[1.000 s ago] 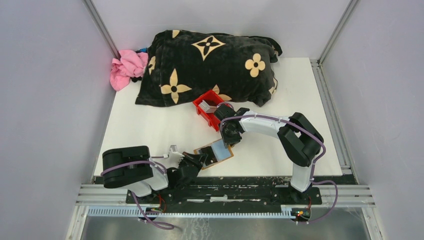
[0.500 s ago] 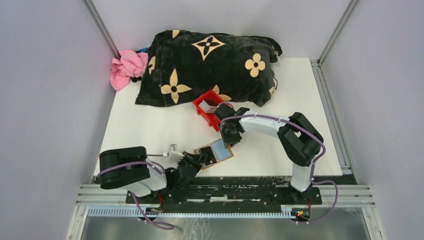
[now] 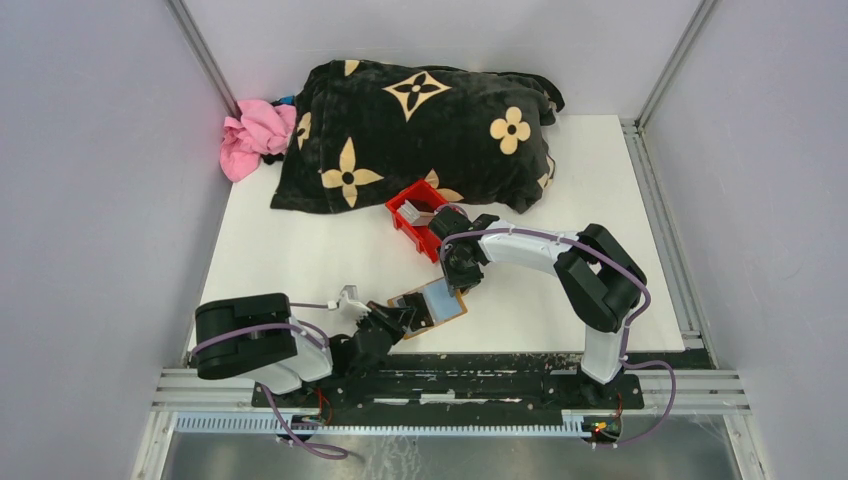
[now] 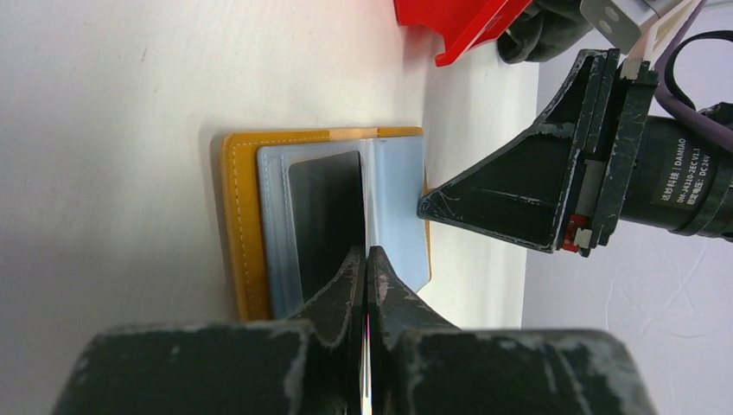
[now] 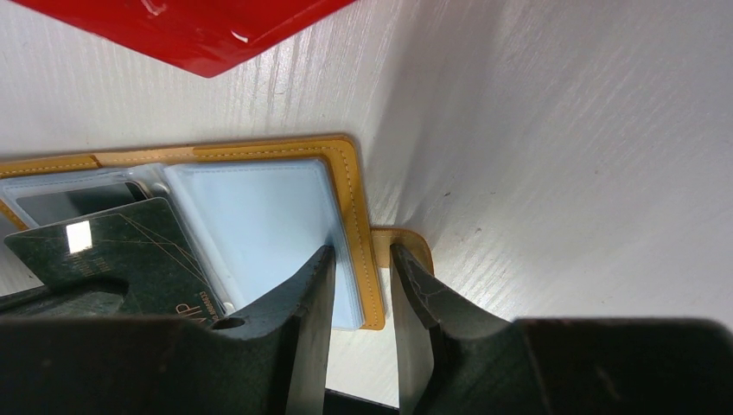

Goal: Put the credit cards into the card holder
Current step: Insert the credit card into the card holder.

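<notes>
The tan card holder (image 3: 432,303) lies open near the table's front edge, pale clear pockets up. My left gripper (image 3: 398,320) is shut on a thin card held edge-on (image 4: 366,346), its tips at the holder's pockets (image 4: 393,207). In the right wrist view this card (image 5: 112,251) is dark with gold lettering and lies slanted over a pocket. A dark rectangle (image 4: 324,216) shows inside one pocket. My right gripper (image 3: 460,280) stands part open over the holder's tan far edge (image 5: 356,216). A pale card (image 3: 421,209) lies in the red bin (image 3: 404,222).
A black blanket with tan flowers (image 3: 420,130) covers the back of the table, and a pink cloth (image 3: 252,132) lies at its left. The red bin stands just behind the right gripper. Metal rails run along the near edge.
The left arm's elbow has shifted slightly left. Both grippers and the card holder stay where they were.
</notes>
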